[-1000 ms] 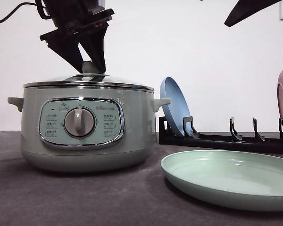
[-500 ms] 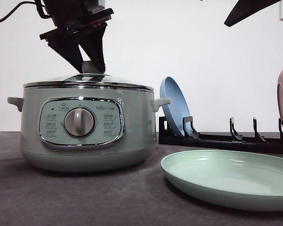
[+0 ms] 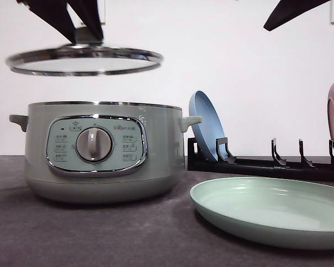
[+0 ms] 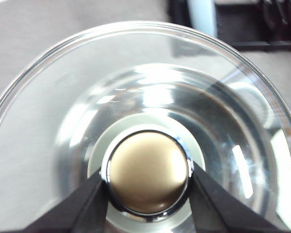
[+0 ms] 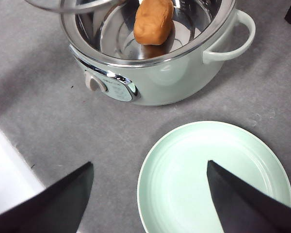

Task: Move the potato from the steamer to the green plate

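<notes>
Holding the lid (image 3: 83,60) by its knob (image 4: 148,175), left fingers (image 4: 89,199) pinching, swing it toward nine o'clock; right fingers (image 5: 53,199) spread over the green plate.

Left gripper (image 4: 148,180) fingers clamped on lid knob (image 4: 148,172), right gripper (image 5: 148,194) fingers wide apart

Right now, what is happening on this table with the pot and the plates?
The left gripper is shut on the knob of the glass lid and holds it in the air above the steamer, which is open. The potato lies inside the pot. The right gripper is open, hanging above the green plate, which is empty. A blue plate stands in the rack behind.
</notes>
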You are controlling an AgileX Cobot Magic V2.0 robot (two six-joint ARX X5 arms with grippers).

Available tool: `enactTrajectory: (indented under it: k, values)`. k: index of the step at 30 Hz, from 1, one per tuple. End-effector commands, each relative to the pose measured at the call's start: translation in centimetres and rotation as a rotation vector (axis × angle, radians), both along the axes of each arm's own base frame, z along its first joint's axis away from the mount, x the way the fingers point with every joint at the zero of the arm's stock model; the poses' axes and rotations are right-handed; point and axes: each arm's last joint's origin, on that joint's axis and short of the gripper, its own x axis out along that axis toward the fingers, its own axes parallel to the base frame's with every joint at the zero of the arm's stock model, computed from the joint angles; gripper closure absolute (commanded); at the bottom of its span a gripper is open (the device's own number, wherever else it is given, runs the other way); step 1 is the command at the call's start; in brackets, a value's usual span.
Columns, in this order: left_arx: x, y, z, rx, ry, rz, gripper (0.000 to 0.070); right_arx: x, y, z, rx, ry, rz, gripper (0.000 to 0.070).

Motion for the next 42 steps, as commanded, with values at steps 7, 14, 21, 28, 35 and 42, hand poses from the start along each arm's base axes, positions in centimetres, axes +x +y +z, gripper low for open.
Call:
enactTrajectory:
  k: [7,14,21,28,35,42]
  values:
    - [-2.4,4.7,3.9,-0.022,-0.138,0.149,0.07,0.2,0.3,0.7,0.03,-0.03,-0.001,0.0237]
    - [-3.8,8.1,5.0,-0.019,-0.162,0.269,0.07,1.0,0.9,0.7,0.073,-0.04,-0.021,0.0236]
    - [-4.9,9.8,5.5,-0.016,-0.171,0.335,0.07,3.5,2.8,1.5,0.086,-0.031,-0.004,0.023]
    - [-5.5,10.3,5.9,-0.018,-0.187,0.355,0.07,8.6,6.5,3.0,0.069,-0.05,0.019,0.0226]
    - [-5.8,10.3,6.0,-0.021,-0.194,0.356,0.07,14.1,11.5,2.0,0.045,-0.043,0.051,0.0204]
    - [-5.8,10.3,6.0,-0.021,-0.195,0.356,0.07,17.8,16.3,-1.2,0.016,-0.016,0.085,0.0204]
